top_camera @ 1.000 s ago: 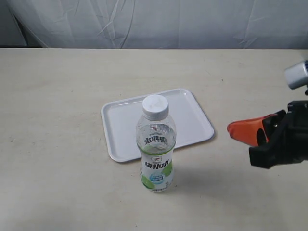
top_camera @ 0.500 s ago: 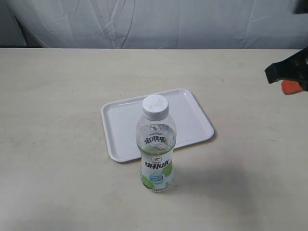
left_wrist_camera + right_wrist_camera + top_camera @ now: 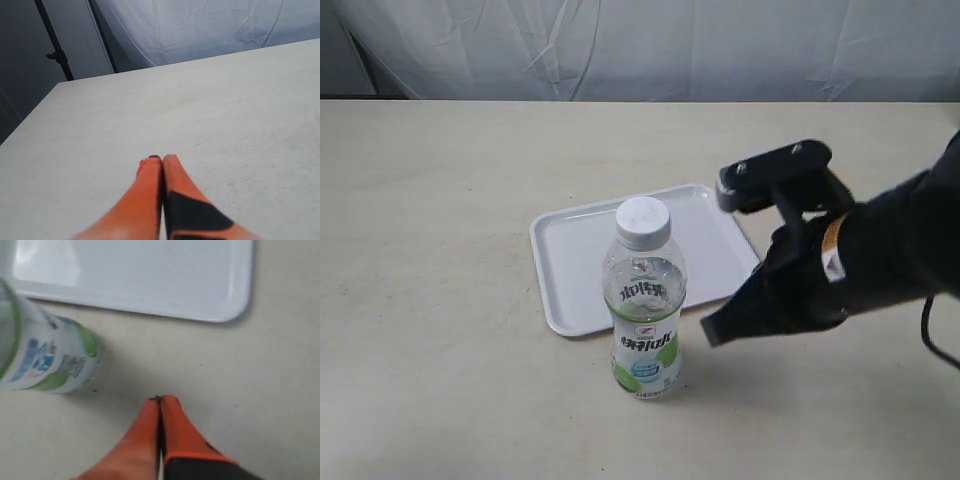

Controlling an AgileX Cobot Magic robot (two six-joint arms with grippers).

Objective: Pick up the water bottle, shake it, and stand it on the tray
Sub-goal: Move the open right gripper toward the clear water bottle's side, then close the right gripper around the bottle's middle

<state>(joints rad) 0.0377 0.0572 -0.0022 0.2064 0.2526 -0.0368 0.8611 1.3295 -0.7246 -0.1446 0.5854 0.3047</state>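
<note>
Right pincer is seen pressed together near the water bottle, stood on the desk beside the tray; parting is likely needed before gripping.

My exterior camera looks obliquely down over the tabletop. My left wrist camera skims low across bare tabletop; my right wrist camera sits close above the water bottle and tray, both shared with the exterior view.

clear glossy plastic water bottle, smooth white plastic tray, matt pale table, creased cloth backdrop
</note>
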